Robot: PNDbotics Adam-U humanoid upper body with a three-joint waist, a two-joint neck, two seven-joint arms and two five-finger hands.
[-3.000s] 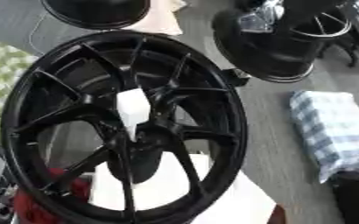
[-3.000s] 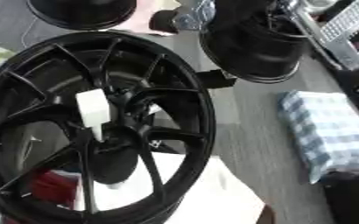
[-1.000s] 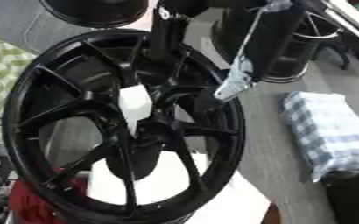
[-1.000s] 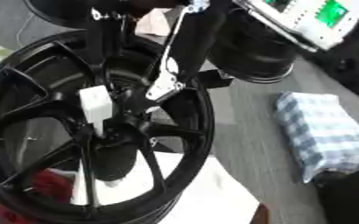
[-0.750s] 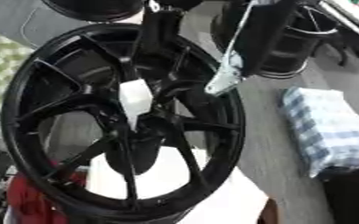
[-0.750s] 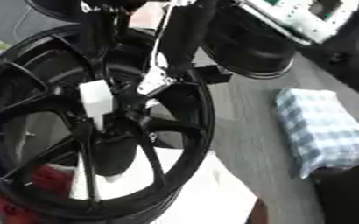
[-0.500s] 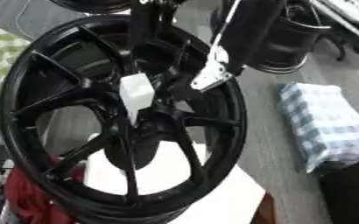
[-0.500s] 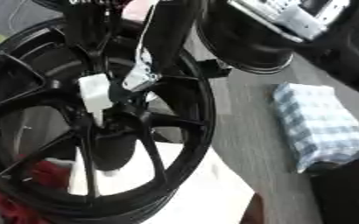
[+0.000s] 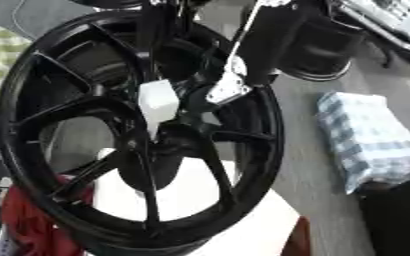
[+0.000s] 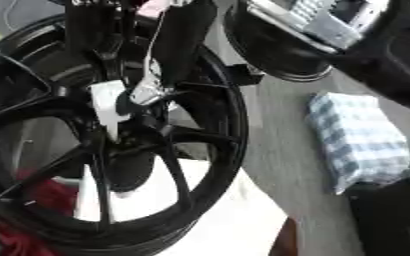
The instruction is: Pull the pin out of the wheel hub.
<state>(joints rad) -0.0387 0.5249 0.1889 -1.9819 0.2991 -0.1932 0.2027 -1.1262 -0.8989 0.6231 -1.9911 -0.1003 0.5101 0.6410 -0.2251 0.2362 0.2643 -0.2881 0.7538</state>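
A big black spoked wheel hub (image 9: pixel 243 165) stands tilted and fills the left of both views. A white pin (image 9: pixel 157 102) sticks out of its centre. My right hand (image 9: pixel 229 89), black with a silver part, reaches down from the top edge over the hub. It looks open, with a dark finger (image 9: pixel 152 45) just left of and above the pin and the silver part just to the pin's right. I cannot tell whether the hand touches the pin. My left hand shows in no view.
A blue-and-white checked cloth (image 9: pixel 370 140) lies to the right. A second black wheel (image 9: pixel 327 55) stands behind it. A white sheet (image 9: pixel 243 225) lies under the hub, beside a red cloth (image 9: pixel 29 222). A dark object (image 9: pixel 399 220) sits at the lower right.
My right arm has come in from the top and moved down and left until the hand straddles the pin. The whole picture has also shifted, so the head moved.
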